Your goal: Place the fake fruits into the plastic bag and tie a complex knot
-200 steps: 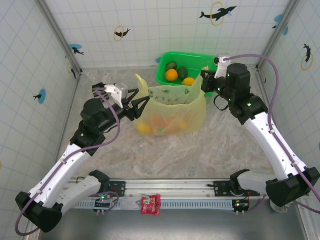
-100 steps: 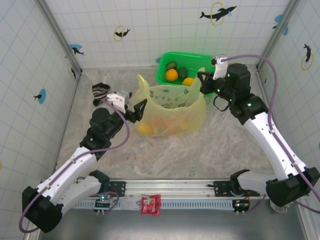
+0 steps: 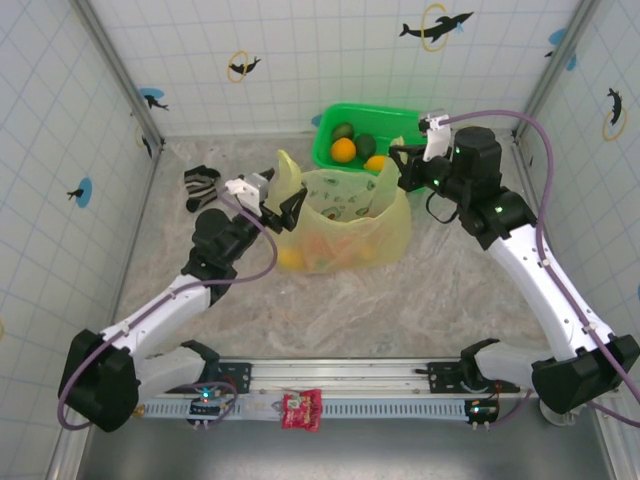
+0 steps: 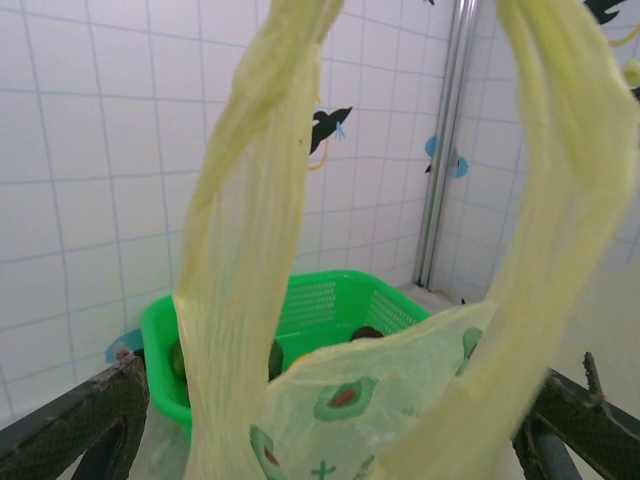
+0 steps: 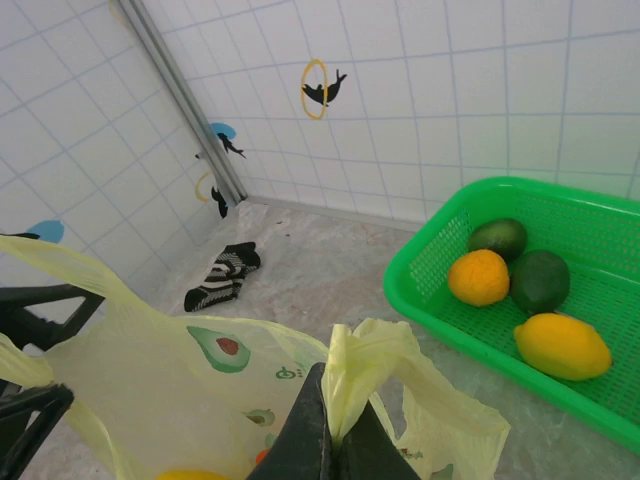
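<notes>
The plastic bag (image 3: pixel 345 225) stands upright near the middle of the desk (image 3: pixel 400 300), its mouth open upward, just in front of a green basket (image 3: pixel 420 125) that sits at the far edge. The bag is pale yellow-green with small avocado prints.

The left end effector (image 3: pixel 288 205) is at the bag's left side with its jaws spread wide. In the left wrist view its two dark fingers (image 4: pixel 75 425) sit far apart at the bottom corners, and the bag's left handle (image 4: pixel 250 250) rises as a tall loop between them. Whether either finger touches the plastic cannot be told.

The right end effector (image 3: pixel 395 172) is at the bag's far right corner. Its jaws are pressed together, pinching the plastic bag by its right handle (image 5: pixel 365 365), which bunches up just above the fingertips in the right wrist view.

Some fruits are inside the bag: a yellow fruit (image 3: pixel 290 257) and an orange one (image 3: pixel 325 245) show through the thin plastic near its bottom left. Four more lie in the basket: an orange (image 5: pixel 479 277), a lemon (image 5: pixel 562 346) and two dark green fruits (image 5: pixel 540 281), close together.

A striped black-and-white sock (image 3: pixel 200 185) lies on the desk to the left of the bag, well apart from it, near the left wall.
</notes>
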### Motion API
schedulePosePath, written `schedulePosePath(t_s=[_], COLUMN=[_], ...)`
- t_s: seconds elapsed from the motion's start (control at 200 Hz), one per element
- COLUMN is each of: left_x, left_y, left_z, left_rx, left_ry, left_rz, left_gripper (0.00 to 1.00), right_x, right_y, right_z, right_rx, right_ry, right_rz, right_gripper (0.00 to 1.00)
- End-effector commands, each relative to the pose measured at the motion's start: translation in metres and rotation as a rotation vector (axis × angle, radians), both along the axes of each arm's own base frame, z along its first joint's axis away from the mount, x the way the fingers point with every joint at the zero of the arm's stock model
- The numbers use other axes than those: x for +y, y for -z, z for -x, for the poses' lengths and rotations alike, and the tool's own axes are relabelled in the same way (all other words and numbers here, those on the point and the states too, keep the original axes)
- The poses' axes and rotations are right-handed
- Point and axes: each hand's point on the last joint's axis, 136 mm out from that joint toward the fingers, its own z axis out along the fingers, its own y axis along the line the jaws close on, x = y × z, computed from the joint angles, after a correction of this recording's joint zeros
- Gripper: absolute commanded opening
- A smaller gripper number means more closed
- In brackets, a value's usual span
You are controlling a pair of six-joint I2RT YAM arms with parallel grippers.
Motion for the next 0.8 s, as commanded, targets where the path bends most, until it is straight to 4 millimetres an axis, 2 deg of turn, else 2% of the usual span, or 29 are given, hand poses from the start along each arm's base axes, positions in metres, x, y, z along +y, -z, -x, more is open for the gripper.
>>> schedulePosePath(t_s=[0.0, 0.13, 0.205, 0.23, 0.38, 0.54, 0.711, 0.756, 0.796], left_x=[-0.003, -0.013, -0.021, -0.013, -0.02, -0.022, -0.02, -0.02, -0.02], left_y=[-0.035, -0.031, -0.031, -0.033, -0.035, -0.037, -0.042, -0.042, -0.043], left_z=[-0.004, -0.016, -0.014, -0.021, -0.016, -0.012, -0.003, -0.001, 0.0], left_rx=[-0.089, -0.047, -0.043, -0.048, -0.079, -0.065, -0.088, -0.096, -0.097], left_ry=[0.049, 0.122, 0.187, 0.176, 0.284, 0.317, 0.324, 0.325, 0.322], left_rz=[0.069, 0.074, 0.093, 0.099, 0.118, 0.152, 0.146, 0.134, 0.126], left_gripper=[0.92, 0.92, 0.9, 0.9, 0.81, 0.61, 0.34, 0.26, 0.19], right_x=[0.004, 0.007, 0.009, 0.009, 0.008, 0.002, -0.009, -0.01, -0.013], right_y=[-0.016, -0.017, -0.017, -0.016, -0.013, -0.005, 0.015, 0.02, 0.022], right_z=[0.005, 0.006, 0.006, 0.006, 0.006, 0.002, 0.0, 0.0, 0.001], right_rx=[-0.052, -0.048, -0.045, -0.043, -0.036, -0.025, 0.005, 0.017, 0.022], right_ry=[-0.038, -0.056, -0.063, -0.062, -0.059, -0.019, 0.045, 0.05, 0.063], right_rz=[-0.04, -0.054, -0.057, -0.058, -0.051, -0.019, 0.005, 0.012, 0.019], right_gripper=[0.0, 0.0, 0.0, 0.0, 0.0, 0.0, 0.0, 0.14, 0.19])
